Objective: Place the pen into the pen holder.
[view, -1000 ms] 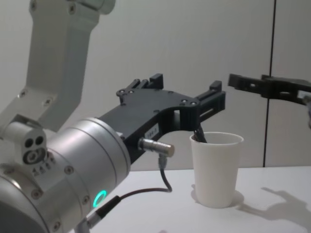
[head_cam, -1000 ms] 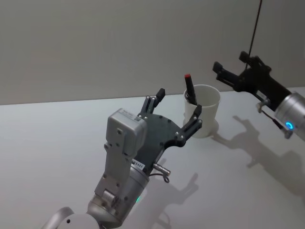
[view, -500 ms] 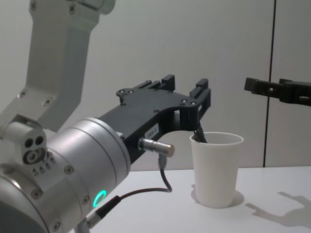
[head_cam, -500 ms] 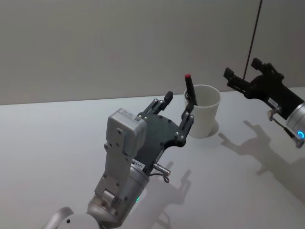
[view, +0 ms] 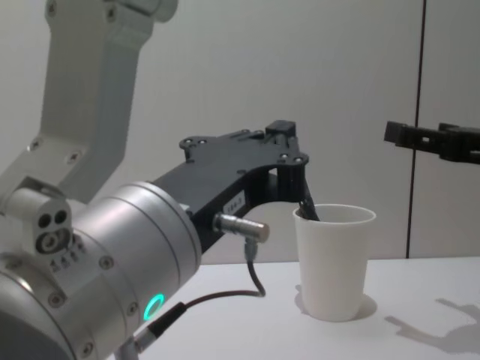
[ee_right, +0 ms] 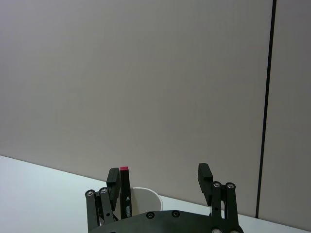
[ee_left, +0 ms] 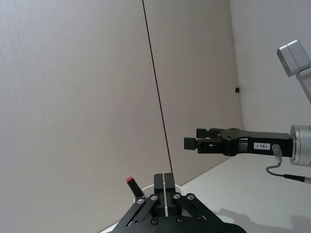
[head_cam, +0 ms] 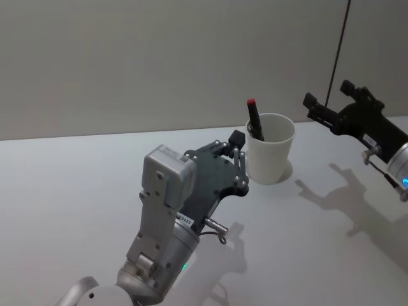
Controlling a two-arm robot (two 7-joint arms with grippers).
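The pen (head_cam: 254,119) stands tilted inside the pen holder (head_cam: 270,157) on the table (head_cam: 76,191), red cap above the rim. The left gripper (head_cam: 237,141), fingers closed together and empty, sits just beside it. The right gripper (head_cam: 326,109) hovers apart, jaws wide.

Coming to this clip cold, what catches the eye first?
The left pincer, fingers shut and empty, fills the foreground beside the white pen holder. The red-tipped pen stands in the holder, leaning on its rim. The right pincer hangs open in the air, off to the holder's right.
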